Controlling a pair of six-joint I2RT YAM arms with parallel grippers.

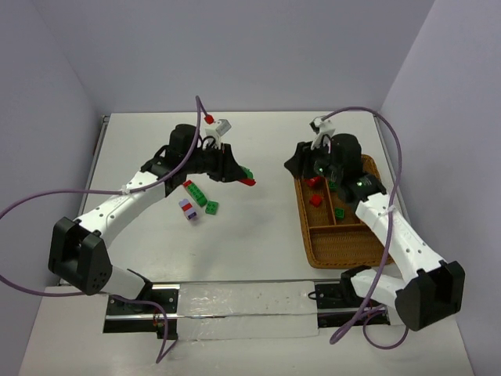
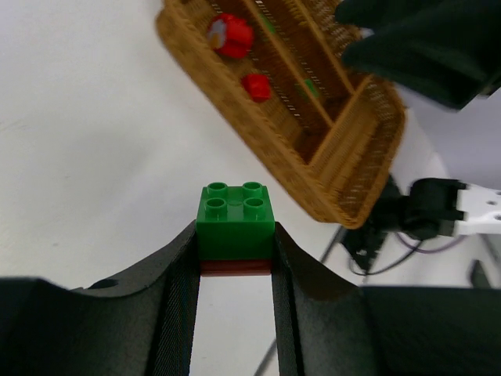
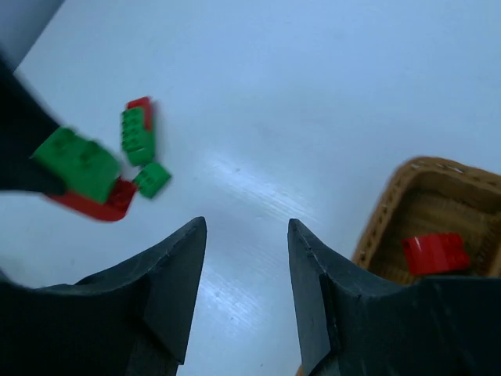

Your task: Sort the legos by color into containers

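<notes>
My left gripper (image 1: 245, 177) is shut on a green brick stacked on a red one (image 2: 235, 229) and holds the pair above the table, left of the wicker tray (image 1: 308, 233). The pair also shows in the right wrist view (image 3: 82, 172). My right gripper (image 3: 246, 229) is open and empty, over the tray's far left corner (image 1: 300, 167). Red bricks (image 1: 315, 200) and a green brick (image 1: 340, 213) lie in the tray's compartments. On the table lie a red-green stack (image 1: 195, 192), a green brick (image 1: 212, 207) and a purple/white stack (image 1: 188, 209).
The tray's rim (image 2: 274, 160) stands ahead of my left gripper. A grey camera with a red plug on its cable rides on the left gripper. The side walls close in the table on the left and right.
</notes>
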